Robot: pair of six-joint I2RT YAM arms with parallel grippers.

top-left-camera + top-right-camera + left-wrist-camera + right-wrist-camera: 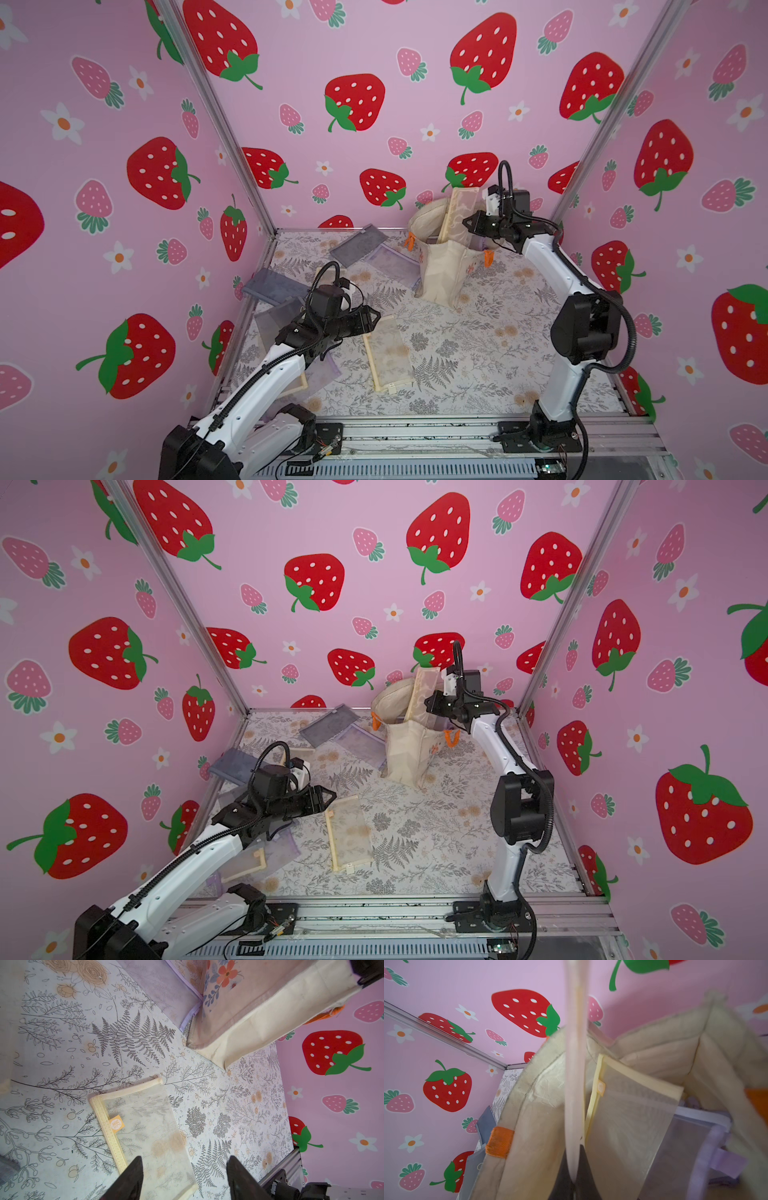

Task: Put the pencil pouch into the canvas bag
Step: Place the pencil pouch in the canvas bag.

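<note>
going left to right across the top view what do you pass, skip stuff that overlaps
grey pouch at the left edge → cream mesh pouch lying flat on the table → canvas bag standing further back → right arm's elbow

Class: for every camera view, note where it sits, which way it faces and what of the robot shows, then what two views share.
Top views: high at the front, looking down and back at the table, both arms, and the canvas bag by the rear wall.
Left wrist: on the left arm, looking down past its open jaws at a cream mesh pouch.
Right wrist: on the right arm, looking into the bag's mouth; its shut jaws pinch the held pencil pouch.
Shared: both wrist views show the bag.
</note>
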